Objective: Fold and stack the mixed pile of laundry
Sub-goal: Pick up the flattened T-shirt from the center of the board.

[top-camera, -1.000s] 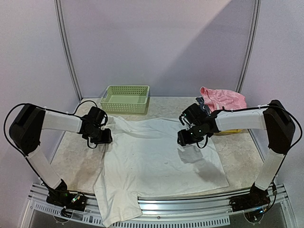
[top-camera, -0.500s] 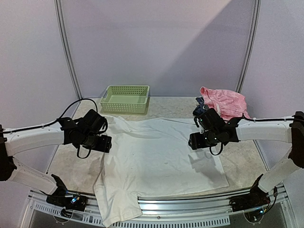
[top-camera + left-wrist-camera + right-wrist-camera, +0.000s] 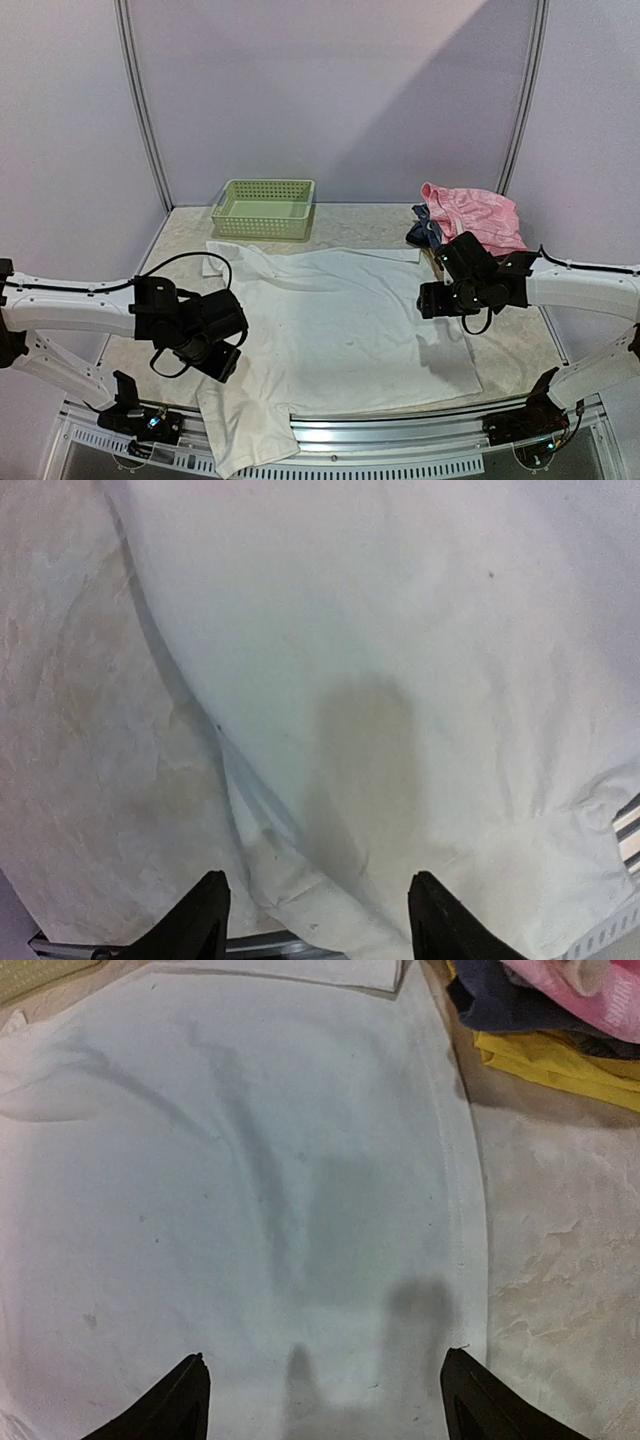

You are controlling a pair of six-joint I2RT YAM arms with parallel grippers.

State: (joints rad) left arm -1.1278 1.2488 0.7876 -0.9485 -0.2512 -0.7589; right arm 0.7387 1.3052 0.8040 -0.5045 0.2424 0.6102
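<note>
Top external view: a large white cloth garment (image 3: 340, 320) lies spread flat on the marbled tabletop (image 3: 515, 345), with a thin pink garment (image 3: 475, 212) heaped far right. The left claw (image 3: 220, 360) and right claw (image 3: 432, 298) hover over its side edges, jaws apart and empty.

The left arm (image 3: 75, 305) and right arm (image 3: 580, 285) stretch low, left tool (image 3: 315, 882) and right tool (image 3: 322, 1358) spread wide.
</note>
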